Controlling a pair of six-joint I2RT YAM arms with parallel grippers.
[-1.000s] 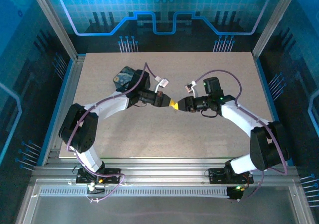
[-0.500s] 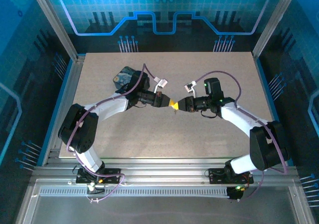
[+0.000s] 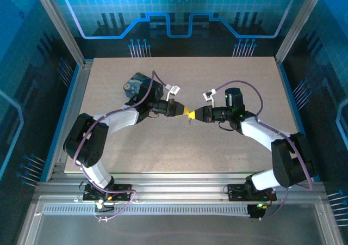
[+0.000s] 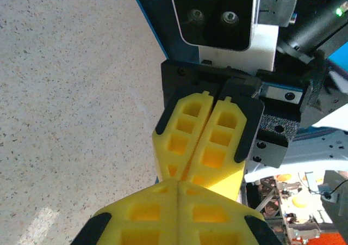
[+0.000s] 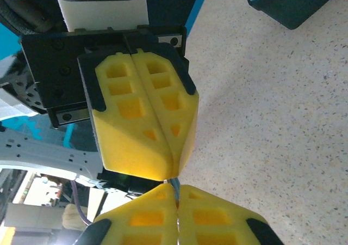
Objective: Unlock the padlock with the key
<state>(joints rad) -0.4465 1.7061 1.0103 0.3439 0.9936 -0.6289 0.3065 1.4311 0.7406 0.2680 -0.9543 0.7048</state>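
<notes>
Top external: both arms meet tip to tip over the middle of the table (image 3: 244, 71), well right of the dark tin (image 3: 132, 85) at the far left. The left gripper (image 3: 185, 111) and right gripper (image 3: 196, 114) are nose to nose. There's a tiny dark speck (image 3: 189, 120) hanging just on the near side of the tips. My guess is that's the padlock, but it's too small to be sure.

Left wrist: its own yellow fingers are pressed together, and the other gripper's fingers, right against them, are together too. I can't see anything held from here.

Right wrist: same story, both pairs are closed, but a thin grey sliver (image 5: 175, 187) pokes out right where the tips touch. It could be the key or the shackle, I can't tell which.

Worry from here: the metal bits are tiny and buried in foam, so any twist is basically blind. If the key isn't lined up it could bend or pop out and drop onto the table. And the tips are so tight together they might snag each other when one turns.
</notes>
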